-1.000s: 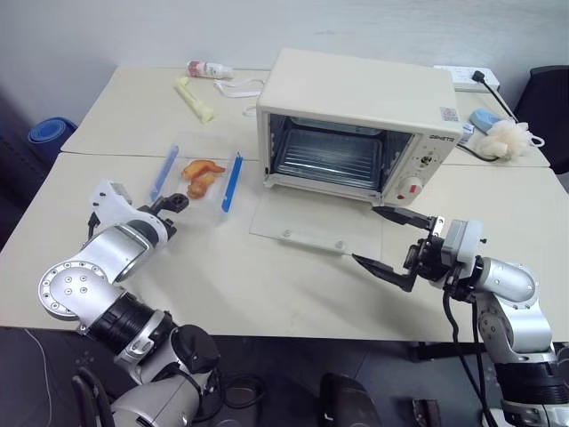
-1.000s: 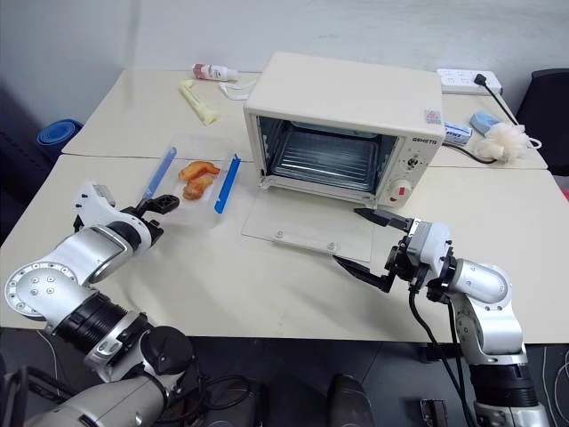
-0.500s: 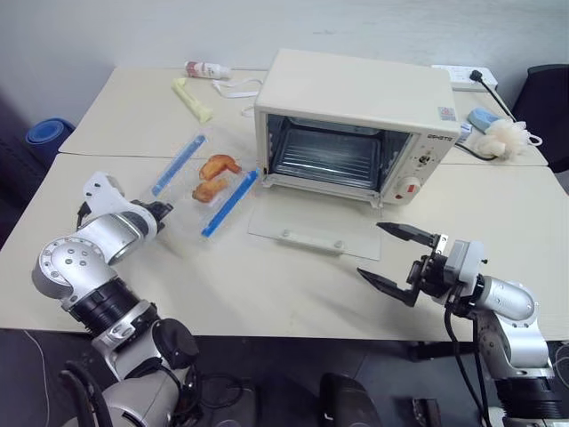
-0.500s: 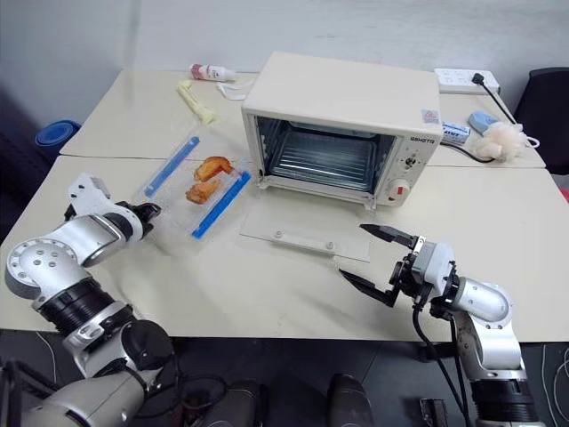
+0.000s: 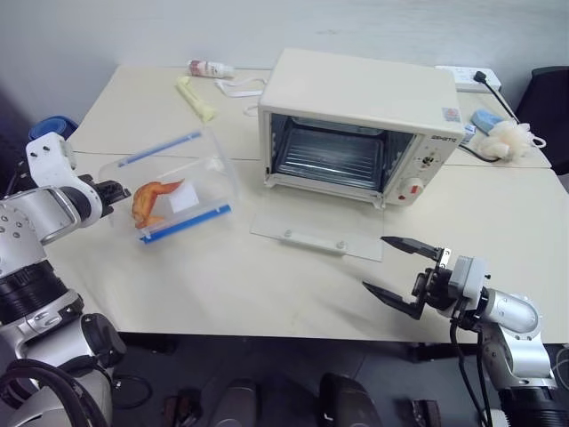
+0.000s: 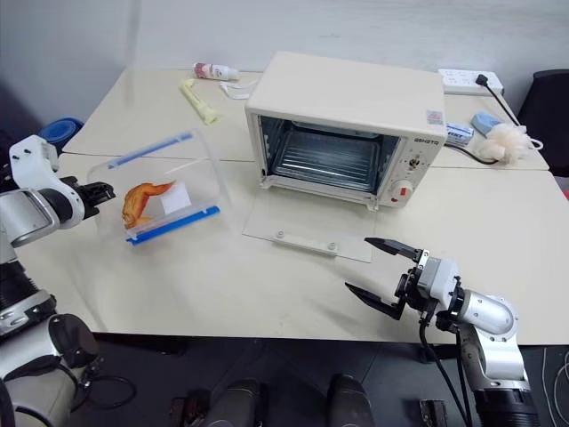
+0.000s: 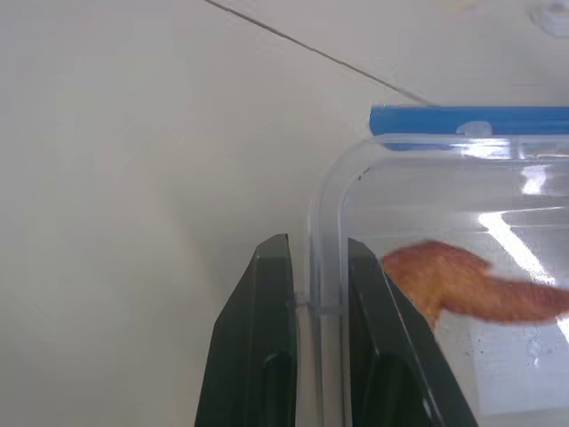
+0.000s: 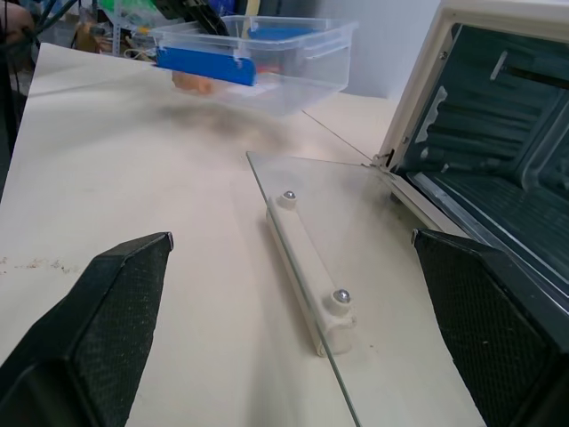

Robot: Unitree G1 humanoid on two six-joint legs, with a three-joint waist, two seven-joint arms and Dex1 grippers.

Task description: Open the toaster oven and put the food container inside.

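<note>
The cream toaster oven (image 5: 360, 124) stands at the table's middle back. Its glass door (image 5: 316, 227) lies open flat on the table, and the wire rack shows inside. Left of the oven, the clear food container (image 5: 173, 191) with blue clip strips hangs roughly level above the table. Orange food and a white label show through it. My left gripper (image 5: 107, 191) is shut on the container's rim; the left wrist view shows both fingers (image 7: 271, 294) pinching the clear wall. My right gripper (image 5: 403, 269) is open near the front edge, right of the door, holding nothing.
At the back left lie a small bottle (image 5: 209, 68), a yellow tube (image 5: 196, 98) and a white strap (image 5: 236, 86). A power strip (image 5: 467, 78), a cable and a fluffy cream item (image 5: 507, 138) sit at the back right. A black chair (image 5: 547, 107) stands beyond.
My left gripper closed on the container's rim, then lifted it up and to the left, turning it but keeping it roughly upright. My right gripper sank a little toward the front edge, still open.
</note>
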